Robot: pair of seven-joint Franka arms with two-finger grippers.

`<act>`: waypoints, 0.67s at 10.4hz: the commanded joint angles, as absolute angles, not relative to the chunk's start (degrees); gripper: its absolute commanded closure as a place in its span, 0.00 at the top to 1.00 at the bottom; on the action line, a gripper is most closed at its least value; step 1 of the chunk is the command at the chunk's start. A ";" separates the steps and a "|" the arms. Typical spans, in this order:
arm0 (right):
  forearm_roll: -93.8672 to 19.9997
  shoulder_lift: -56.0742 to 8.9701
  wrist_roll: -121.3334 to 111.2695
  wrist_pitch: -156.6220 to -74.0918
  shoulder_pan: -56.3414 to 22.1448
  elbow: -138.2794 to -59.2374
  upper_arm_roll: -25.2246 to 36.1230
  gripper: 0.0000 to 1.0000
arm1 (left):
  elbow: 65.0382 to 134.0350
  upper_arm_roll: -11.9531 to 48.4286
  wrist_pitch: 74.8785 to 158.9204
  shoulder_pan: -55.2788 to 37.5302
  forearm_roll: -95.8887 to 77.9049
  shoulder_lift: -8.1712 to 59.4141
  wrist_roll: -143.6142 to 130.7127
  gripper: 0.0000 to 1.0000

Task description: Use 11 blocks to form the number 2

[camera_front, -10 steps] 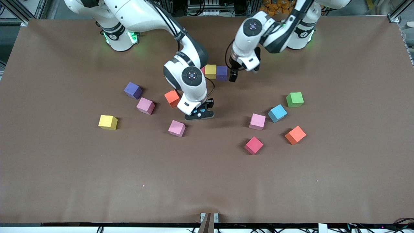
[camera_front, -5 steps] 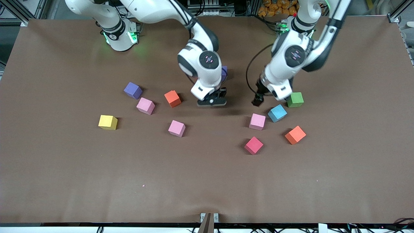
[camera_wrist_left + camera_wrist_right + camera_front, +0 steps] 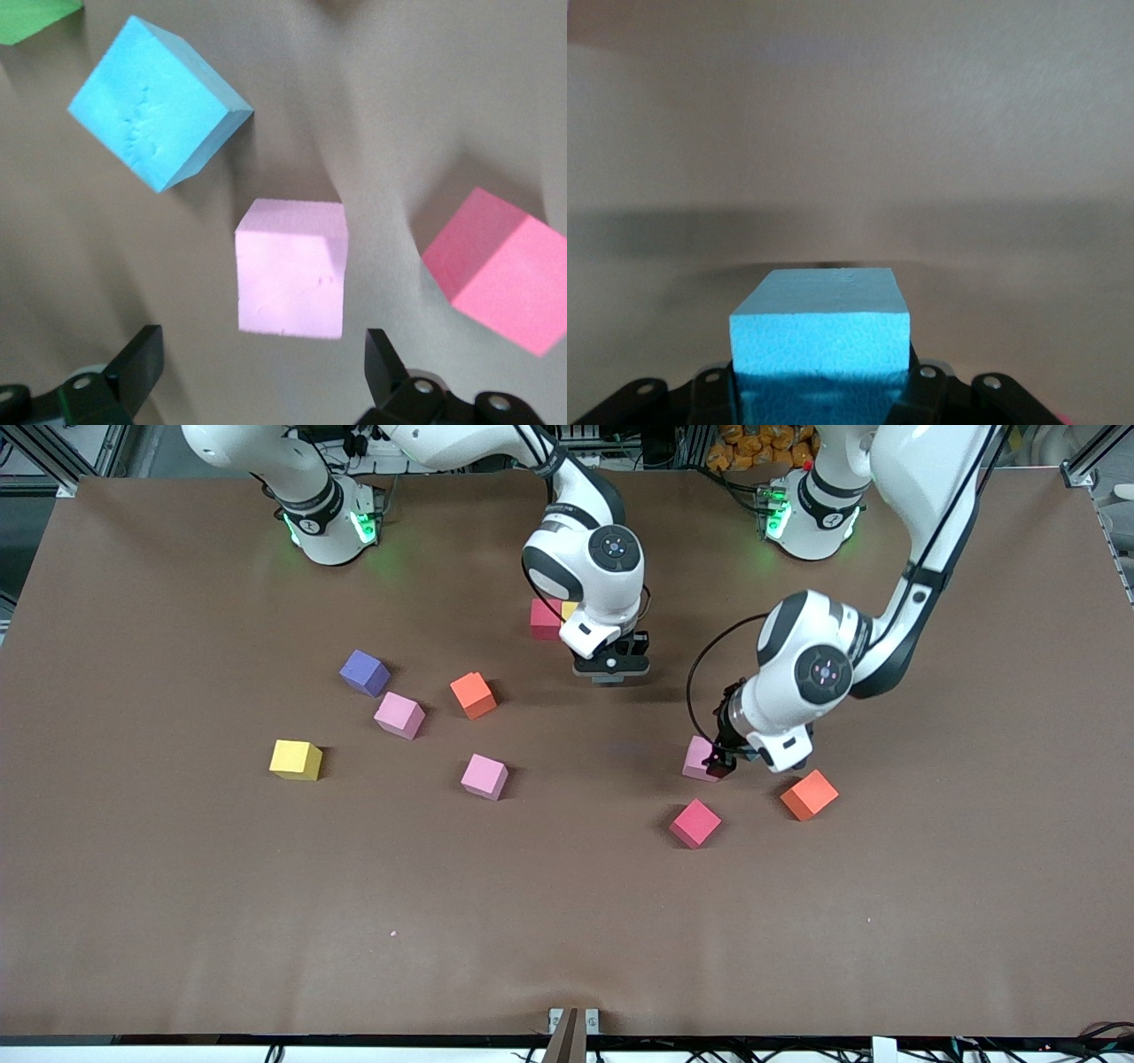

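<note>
My right gripper (image 3: pixel 611 676) hangs over bare brown table (image 3: pixel 567 921), clamped on a light blue block (image 3: pixel 820 332), just beside the red block (image 3: pixel 543 618) and yellow block (image 3: pixel 570 609) near the bases. My left gripper (image 3: pixel 266 372), fingers spread wide, hovers over a pink block (image 3: pixel 291 267), with another light blue block (image 3: pixel 157 102) and a deep pink one (image 3: pixel 500 270) close by. Loose blocks ring the open middle; the table's camera edge lies unobstructed.

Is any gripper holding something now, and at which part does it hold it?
The right gripper holds a light blue block by two opposite side faces. The left gripper, open over a pink block, holds nothing.
</note>
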State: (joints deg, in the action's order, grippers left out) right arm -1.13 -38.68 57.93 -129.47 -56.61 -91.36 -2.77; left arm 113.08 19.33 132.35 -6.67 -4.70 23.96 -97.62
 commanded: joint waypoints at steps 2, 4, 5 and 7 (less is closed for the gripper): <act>-0.79 -39.90 60.46 -130.60 -58.18 -91.67 -2.46 0.40 | 111.53 19.07 131.22 -6.33 -3.25 25.92 -100.02 1.00; -0.44 -40.08 60.56 -131.83 -58.45 -92.72 -2.46 0.40 | 111.45 18.99 132.01 -6.33 -3.16 26.89 -100.02 1.00; -0.44 -40.17 60.56 -132.18 -58.53 -92.90 -2.46 0.40 | 111.45 18.98 132.19 -6.33 -3.16 27.42 -100.02 1.00; -0.35 -40.60 60.64 -132.88 -59.32 -93.60 -2.46 0.40 | 111.53 18.98 132.89 -6.42 -3.16 28.21 -100.02 1.00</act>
